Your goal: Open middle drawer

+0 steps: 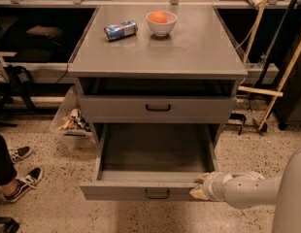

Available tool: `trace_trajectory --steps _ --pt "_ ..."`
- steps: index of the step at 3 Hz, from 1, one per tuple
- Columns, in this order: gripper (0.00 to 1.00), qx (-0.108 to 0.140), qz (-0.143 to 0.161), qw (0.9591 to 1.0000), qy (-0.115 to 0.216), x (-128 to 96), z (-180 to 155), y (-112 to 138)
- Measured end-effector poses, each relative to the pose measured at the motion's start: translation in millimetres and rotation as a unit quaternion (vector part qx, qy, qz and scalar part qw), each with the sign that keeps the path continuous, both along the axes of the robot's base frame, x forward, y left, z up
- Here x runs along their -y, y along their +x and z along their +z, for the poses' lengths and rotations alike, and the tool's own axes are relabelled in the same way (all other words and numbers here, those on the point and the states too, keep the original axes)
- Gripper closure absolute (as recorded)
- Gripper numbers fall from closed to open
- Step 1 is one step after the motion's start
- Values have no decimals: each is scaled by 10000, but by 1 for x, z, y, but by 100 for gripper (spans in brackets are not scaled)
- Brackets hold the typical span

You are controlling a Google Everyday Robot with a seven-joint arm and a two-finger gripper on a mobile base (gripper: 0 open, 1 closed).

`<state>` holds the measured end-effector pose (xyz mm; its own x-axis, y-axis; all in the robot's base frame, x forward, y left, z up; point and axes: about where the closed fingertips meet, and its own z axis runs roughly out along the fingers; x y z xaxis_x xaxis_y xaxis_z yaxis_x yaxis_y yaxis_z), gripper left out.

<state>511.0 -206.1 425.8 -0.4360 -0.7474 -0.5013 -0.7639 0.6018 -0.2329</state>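
Cabinet top: orange in bowl | middle drawer shut | bottom drawer out, pincer at corner (grip unclear)

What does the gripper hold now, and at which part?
Cannot be told: the gripper is against the right front corner of the open middle drawer, not at its handle.

The robot's pale beige two-finger gripper sat low in the view, right of centre, its tan tip pointing left. Directly behind it, to its right, a short ribbed white wrist joined a smooth rounded white forearm that ran nearly level toward the right edge. There a broad white upper arm segment rose, filling the lower right corner.
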Motion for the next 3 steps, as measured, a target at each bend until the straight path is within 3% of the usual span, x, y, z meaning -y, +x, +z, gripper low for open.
trace_trajectory --steps 2,3 --pt "12 0 0 10000 0 0 0 0" --pt "0 0 0 10000 0 0 0 0"
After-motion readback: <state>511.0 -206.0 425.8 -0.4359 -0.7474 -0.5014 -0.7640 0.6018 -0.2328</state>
